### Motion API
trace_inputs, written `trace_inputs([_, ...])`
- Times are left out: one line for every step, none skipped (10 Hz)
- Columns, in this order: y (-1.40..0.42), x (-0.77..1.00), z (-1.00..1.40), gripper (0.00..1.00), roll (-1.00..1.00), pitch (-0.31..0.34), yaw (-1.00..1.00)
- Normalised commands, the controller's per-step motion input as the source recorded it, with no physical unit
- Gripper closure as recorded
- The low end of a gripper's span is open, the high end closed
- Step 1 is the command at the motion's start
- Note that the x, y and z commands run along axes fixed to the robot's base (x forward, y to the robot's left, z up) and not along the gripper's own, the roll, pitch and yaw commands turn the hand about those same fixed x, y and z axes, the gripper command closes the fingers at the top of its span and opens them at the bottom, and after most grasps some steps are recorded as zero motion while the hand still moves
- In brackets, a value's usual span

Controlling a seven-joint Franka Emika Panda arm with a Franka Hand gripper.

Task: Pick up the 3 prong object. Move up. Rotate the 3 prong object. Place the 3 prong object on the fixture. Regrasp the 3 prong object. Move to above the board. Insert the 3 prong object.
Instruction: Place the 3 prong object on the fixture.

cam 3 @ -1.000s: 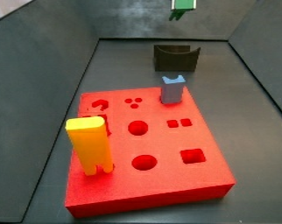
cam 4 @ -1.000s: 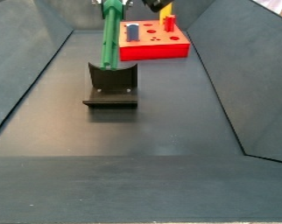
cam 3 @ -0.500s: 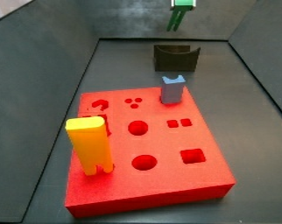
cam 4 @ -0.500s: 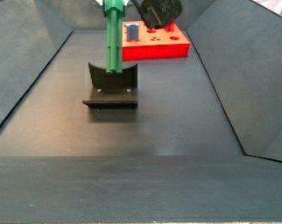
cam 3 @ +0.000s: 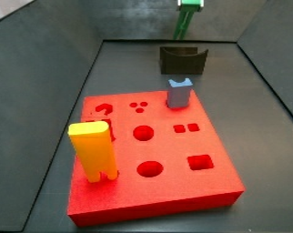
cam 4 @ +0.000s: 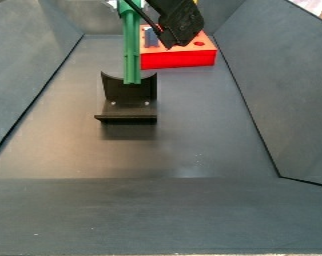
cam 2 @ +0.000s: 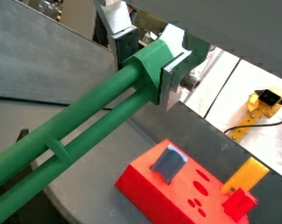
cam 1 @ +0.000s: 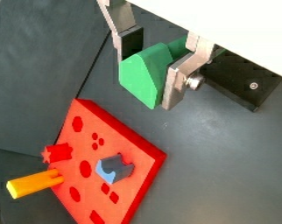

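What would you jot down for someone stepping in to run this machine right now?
Hand: shut on the green bar, gripping its top end, high above the dark notched holder.
Green bar: hanging upright in a side view, lower end at the holder's notch; whether it rests there is unclear.
Red board: yellow block and grey-blue block stand on it.
Done: bar picked up and turned.
Left: set it on the holder, regrasp it, carry it over the board and push it into the three small holes.
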Motion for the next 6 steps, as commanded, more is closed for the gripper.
trace_inputs([0.11, 0.09, -1.0, 1.0, -0.21, 0.045, -0.1])
trace_inputs([0.11, 0.1, -1.0, 1.0, -0.21, 0.031, -0.1])
trace_inputs([0.1, 0.11, -1.0, 1.0, -0.16, 0.016, -0.1])
trace_inputs([0.1, 0.11, -1.0, 1.0, -0.14, 0.008, -0.09])
trace_inputs([0.1, 0.13, -1.0, 1.0, -0.12, -0.013, -0.08])
trace_inputs([0.08, 0.12, -0.83, 1.0, -0.1, -0.032, -0.07])
